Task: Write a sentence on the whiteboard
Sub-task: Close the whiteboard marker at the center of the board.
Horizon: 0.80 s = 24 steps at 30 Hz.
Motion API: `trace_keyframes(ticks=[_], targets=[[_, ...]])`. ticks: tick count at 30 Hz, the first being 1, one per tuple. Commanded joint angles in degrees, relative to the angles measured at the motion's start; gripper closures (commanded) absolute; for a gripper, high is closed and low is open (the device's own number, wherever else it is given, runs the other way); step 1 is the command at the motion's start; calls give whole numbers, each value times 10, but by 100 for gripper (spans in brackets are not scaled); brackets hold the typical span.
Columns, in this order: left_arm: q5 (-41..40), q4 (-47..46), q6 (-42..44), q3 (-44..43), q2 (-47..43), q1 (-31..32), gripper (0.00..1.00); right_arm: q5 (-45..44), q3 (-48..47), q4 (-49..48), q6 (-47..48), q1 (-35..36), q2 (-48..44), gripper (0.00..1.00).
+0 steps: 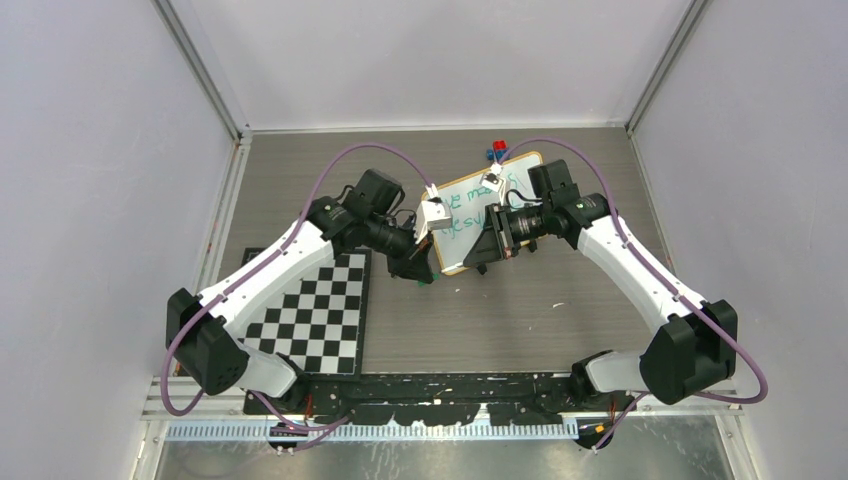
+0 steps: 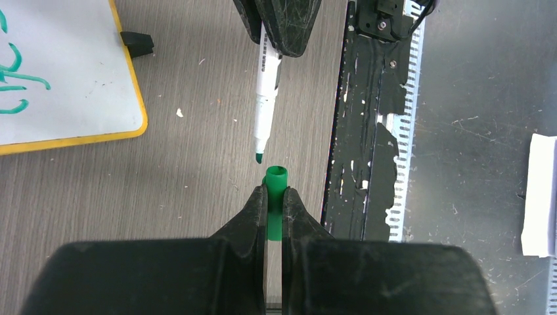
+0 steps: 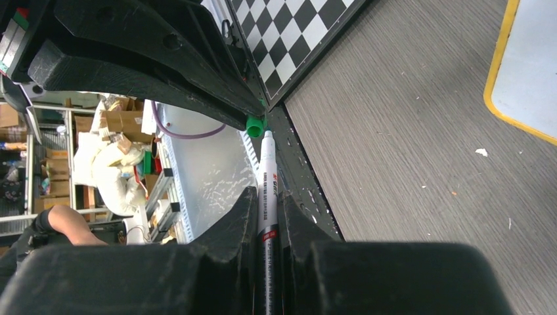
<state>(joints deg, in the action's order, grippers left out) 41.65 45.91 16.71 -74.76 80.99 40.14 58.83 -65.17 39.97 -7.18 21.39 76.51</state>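
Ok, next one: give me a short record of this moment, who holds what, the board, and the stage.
left gripper: shut on the green cap
right gripper: shut on the marker, tip bare
tip to cap: close to the cap's open end, not yet in it
whiteboard: green writing on it
stage: probably recapping, cap not yet on

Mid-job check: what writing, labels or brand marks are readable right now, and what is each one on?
On the whiteboard: green handwriting in two lines, partly covered; only fragments like "ma" show, so it is not readable as a whole.
On the marker barrel: lines of black print and a red mark, too small to read.
On the green cap and the checkerboard mat: no text.
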Motion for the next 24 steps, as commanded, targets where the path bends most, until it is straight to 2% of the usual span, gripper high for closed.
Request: trace_keyframes(ticks=[1,24], targets=[[15,-11,3,3,-9,0,100,20,-25,-2,9,4,-3,100],[28,-31,-18,3,-7,-1,100,17,-32,8,25,25,7,100]])
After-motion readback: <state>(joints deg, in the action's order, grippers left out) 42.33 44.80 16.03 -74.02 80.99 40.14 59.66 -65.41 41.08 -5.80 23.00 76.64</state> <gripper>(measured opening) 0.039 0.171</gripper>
